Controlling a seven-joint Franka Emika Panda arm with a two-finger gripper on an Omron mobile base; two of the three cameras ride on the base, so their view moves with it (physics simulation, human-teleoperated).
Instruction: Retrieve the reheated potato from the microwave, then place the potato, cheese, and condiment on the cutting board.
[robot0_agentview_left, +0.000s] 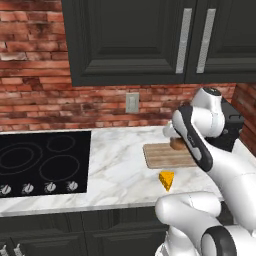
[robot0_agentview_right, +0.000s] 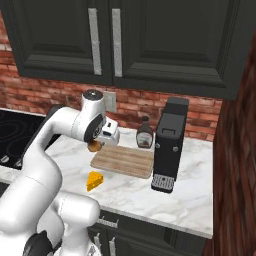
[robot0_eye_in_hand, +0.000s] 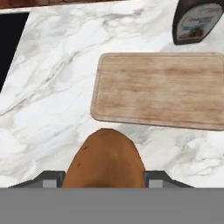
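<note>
My gripper (robot0_eye_in_hand: 104, 178) is shut on the brown potato (robot0_eye_in_hand: 105, 159), which hangs above the marble counter just off the near left corner of the wooden cutting board (robot0_eye_in_hand: 162, 89). From the right base view the potato (robot0_agentview_right: 94, 146) sits under the hand (robot0_agentview_right: 100, 142), at the left end of the cutting board (robot0_agentview_right: 125, 161). The yellow cheese (robot0_agentview_right: 94, 180) wedge lies on the counter in front of the board. The dark condiment (robot0_agentview_right: 145, 134) bottle stands behind the board by the wall. In the left base view, the potato (robot0_agentview_left: 176, 143), board (robot0_agentview_left: 162, 156) and cheese (robot0_agentview_left: 167, 180) show beside my arm. The microwave is out of view.
A tall black coffee machine (robot0_agentview_right: 169, 145) stands right of the board. A black cooktop (robot0_agentview_left: 42, 160) fills the counter's left part. Dark wall cabinets (robot0_agentview_right: 125, 40) hang overhead and a brick side wall (robot0_agentview_right: 235, 165) closes the right end.
</note>
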